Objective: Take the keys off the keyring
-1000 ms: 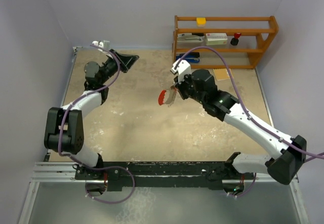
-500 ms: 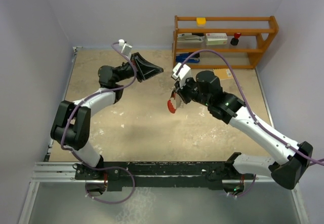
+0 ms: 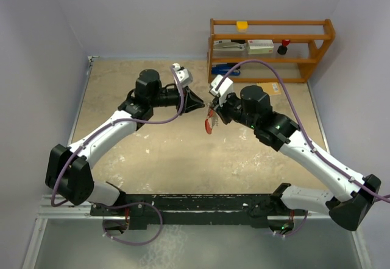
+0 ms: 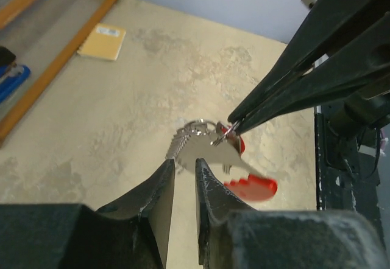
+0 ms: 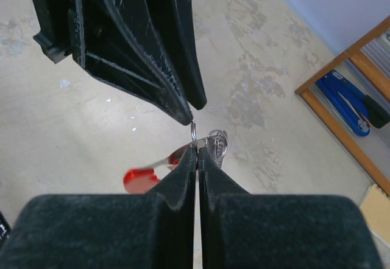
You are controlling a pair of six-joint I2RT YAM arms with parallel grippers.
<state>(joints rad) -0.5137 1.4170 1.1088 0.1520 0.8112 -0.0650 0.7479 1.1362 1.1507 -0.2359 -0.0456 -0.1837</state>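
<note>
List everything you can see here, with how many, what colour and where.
keyring: one, silvery ring with red fob, held in the air above the table
keys: count unclear, silvery, hanging on the keyring
shelf: one, orange wood, far right
block: one, yellow, top of the shelf
boxes: two, pale, middle level
knob: one, dark with red top, middle level
tool: one, blue, lowest level
notepad: one, tan, on the table by the shelf
table: one, sandy
left gripper: black, narrowly open, beside the keys
right gripper: black, shut on the keyring
</note>
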